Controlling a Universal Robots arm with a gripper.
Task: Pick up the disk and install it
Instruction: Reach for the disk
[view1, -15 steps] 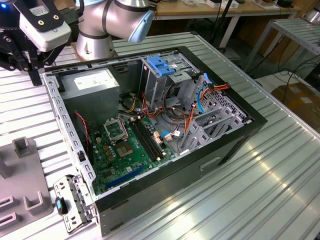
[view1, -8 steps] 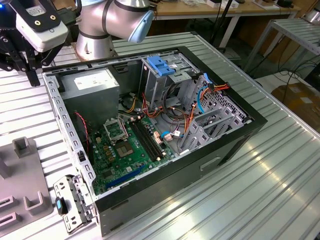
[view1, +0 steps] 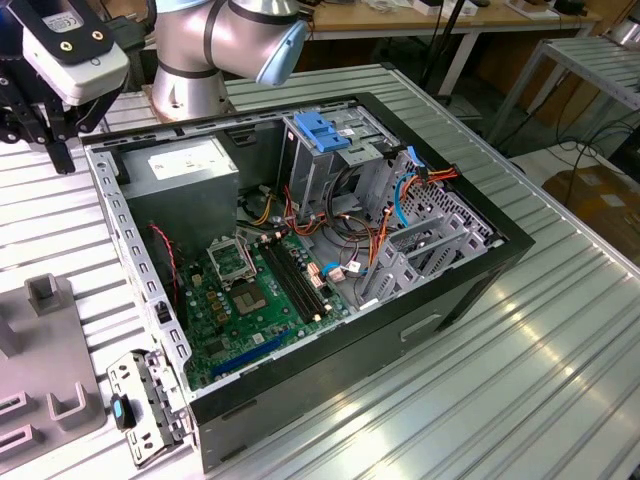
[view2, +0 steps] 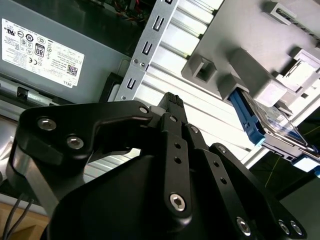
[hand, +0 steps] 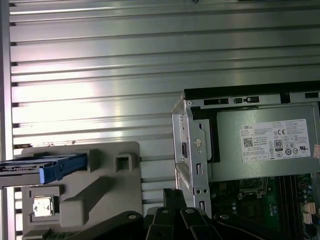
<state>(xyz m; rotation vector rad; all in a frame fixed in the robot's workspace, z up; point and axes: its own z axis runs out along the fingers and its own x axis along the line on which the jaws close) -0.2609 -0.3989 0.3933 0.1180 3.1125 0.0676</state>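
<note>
Silver arm (view1: 195, 45) with a pale-blue joint cap (view1: 282, 52); black screw-studded hand (view2: 172, 102).

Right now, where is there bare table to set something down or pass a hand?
The widest bare patch is ribbed table on the exterior view's right of the computer case. A narrow strip lies between the case and the grey fixture, which holds the disk. Inside the case, cables crowd.

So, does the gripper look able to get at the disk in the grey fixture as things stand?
Probably yes. The disk sits uncovered in the grey fixture on the table, outside the computer case, and in both wrist views nothing stands between it and the gripper.
</note>
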